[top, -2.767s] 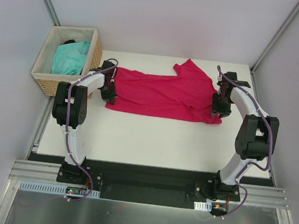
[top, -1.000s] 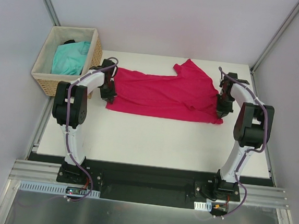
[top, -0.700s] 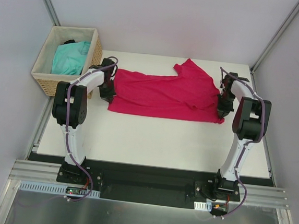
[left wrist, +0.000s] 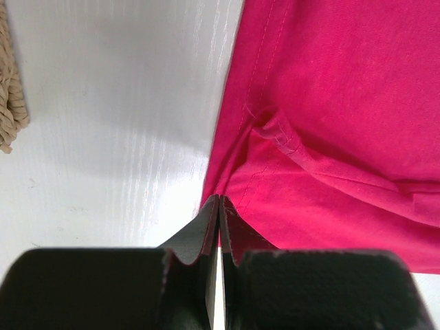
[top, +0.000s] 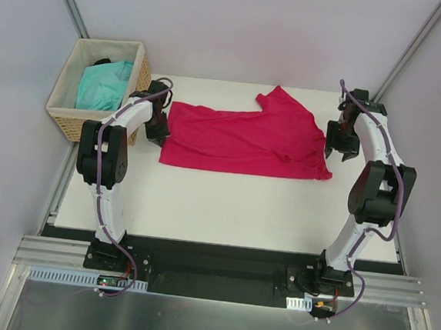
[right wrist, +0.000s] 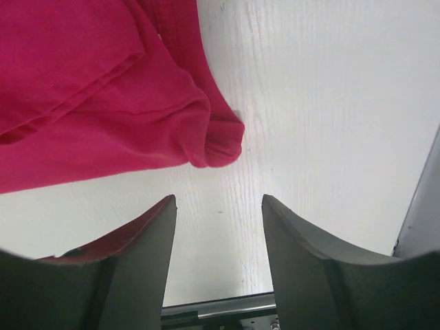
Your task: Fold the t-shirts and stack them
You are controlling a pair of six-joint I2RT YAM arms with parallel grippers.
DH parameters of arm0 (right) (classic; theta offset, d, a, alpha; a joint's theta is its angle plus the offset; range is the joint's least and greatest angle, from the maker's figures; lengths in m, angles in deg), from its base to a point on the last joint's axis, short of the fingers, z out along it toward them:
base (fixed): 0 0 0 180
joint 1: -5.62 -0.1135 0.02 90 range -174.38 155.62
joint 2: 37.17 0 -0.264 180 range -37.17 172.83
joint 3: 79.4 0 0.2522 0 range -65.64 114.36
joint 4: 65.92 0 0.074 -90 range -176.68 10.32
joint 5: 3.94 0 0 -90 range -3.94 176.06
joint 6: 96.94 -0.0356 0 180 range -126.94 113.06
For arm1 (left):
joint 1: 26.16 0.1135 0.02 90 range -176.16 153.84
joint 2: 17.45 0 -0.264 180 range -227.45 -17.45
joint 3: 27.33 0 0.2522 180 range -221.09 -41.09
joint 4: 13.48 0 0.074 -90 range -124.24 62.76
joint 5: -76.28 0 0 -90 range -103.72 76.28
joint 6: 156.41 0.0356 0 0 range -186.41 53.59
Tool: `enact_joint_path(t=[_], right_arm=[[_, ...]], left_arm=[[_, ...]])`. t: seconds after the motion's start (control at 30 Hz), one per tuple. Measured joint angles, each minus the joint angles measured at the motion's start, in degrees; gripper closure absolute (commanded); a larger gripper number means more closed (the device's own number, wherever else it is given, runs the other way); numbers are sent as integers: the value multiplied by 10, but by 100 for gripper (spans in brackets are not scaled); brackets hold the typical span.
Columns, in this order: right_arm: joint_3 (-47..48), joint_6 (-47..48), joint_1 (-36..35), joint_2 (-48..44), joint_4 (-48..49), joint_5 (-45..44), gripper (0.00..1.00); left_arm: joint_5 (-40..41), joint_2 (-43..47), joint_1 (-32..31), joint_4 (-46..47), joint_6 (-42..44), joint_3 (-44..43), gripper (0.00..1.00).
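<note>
A pink shirt point(top: 242, 140) lies spread flat across the far half of a white worktop point(top: 225, 204). The left jaws are pressed together, just above the shirt's left edge. The right jaws stand wide open and empty, just clear of its bunched right corner. A turquoise shirt point(top: 104, 84) sits crumpled in a basket point(top: 143, 72) at the far left.

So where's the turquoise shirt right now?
Seen from above, the turquoise t-shirt lies inside the wicker basket at the far left, left of the pink t-shirt.
</note>
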Motion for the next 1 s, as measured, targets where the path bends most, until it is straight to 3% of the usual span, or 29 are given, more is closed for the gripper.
enact_joint_path(t=[0.13, 0.27, 0.47, 1.0], right_arm=[[-5, 0, 0, -43, -15, -9, 45], [-73, -4, 4, -55, 11, -10, 48], [-167, -18, 23, -43, 46, 13, 60], [-149, -16, 38, -9, 97, 20, 66]], left_arm=[[0, 0, 0, -1, 0, -1, 100], [-1, 0, 0, -1, 0, -1, 100], [-12, 4, 0, 6, 0, 7, 100], [-83, 30, 0, 41, 2, 66, 100]])
